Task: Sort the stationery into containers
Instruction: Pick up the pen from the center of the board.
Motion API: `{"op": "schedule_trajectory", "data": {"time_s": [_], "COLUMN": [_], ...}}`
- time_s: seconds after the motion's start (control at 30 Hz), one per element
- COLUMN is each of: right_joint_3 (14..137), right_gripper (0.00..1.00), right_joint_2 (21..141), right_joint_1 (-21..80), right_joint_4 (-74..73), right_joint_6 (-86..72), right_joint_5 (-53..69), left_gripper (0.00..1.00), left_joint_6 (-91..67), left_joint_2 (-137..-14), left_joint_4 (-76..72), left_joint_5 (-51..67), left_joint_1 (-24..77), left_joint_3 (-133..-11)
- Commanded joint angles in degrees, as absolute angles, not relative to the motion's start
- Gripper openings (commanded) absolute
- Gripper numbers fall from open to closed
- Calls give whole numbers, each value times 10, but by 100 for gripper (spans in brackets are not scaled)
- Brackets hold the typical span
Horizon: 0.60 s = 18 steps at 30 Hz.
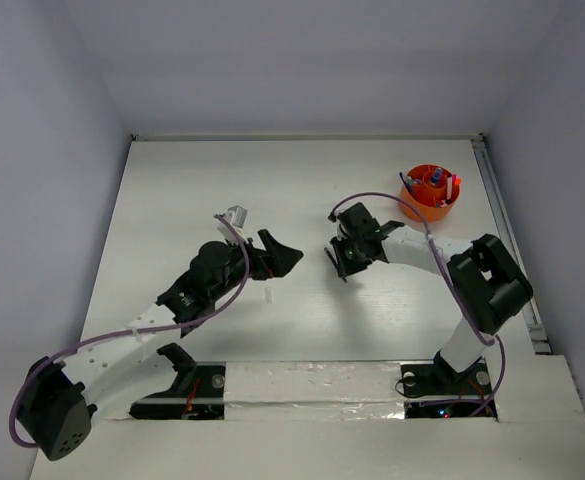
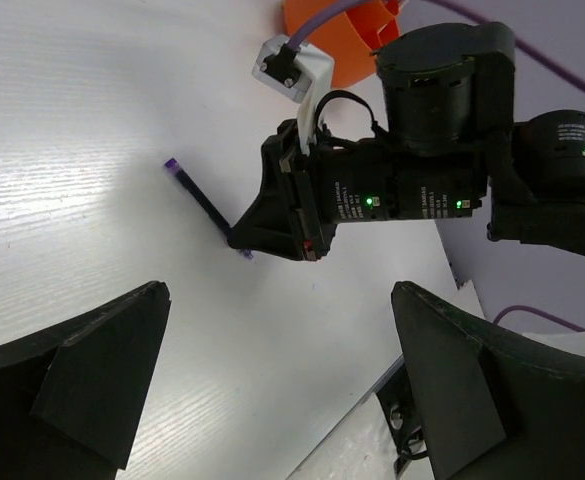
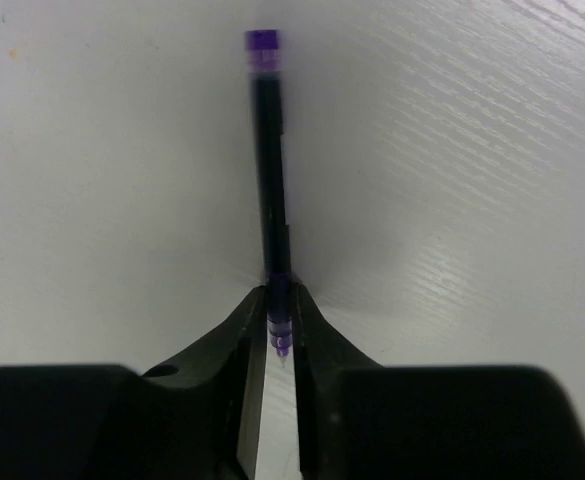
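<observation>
Grasping step of sorting: pen pick-up. Right end effector [image 3: 280,305] was clenched on tip end of dark pen [image 3: 269,170]; barrel and purple cap projected forward beyond fingers, low against bench [image 3: 472,150]; whether lifted clear could not be told. Left end effector [image 1: 284,254] was released, empty, facing pen from nearby. Orange cup [image 1: 422,210], holding several items, stood well apart toward far right corner. Next move, by judgement: raise pen, pass to left end effector, release.
</observation>
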<state>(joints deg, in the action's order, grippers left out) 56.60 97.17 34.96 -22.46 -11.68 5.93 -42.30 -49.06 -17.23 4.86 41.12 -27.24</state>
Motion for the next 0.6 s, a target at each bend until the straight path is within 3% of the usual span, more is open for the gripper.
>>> {"op": "schedule_trajectory", "data": {"time_s": [0.0,0.1,0.57], "right_joint_3": [562,563,570], "right_gripper": [13,0,0], "right_joint_2": [988,975,839], "right_joint_1": [359,359,359], "right_joint_4": [-256,-244,-148], "right_joint_6": [-123,-109,-66], "right_joint_5": [49,78,322], "left_gripper": [92,92,81], "left_joint_6": [-435,-444,-470], "left_joint_2": [-514,-529,-565], "left_joint_4": [-186,-226,-277], "left_joint_5": [62,83,117], "left_joint_1": [409,403,381], "left_joint_3": [-302,-287,-267]}}
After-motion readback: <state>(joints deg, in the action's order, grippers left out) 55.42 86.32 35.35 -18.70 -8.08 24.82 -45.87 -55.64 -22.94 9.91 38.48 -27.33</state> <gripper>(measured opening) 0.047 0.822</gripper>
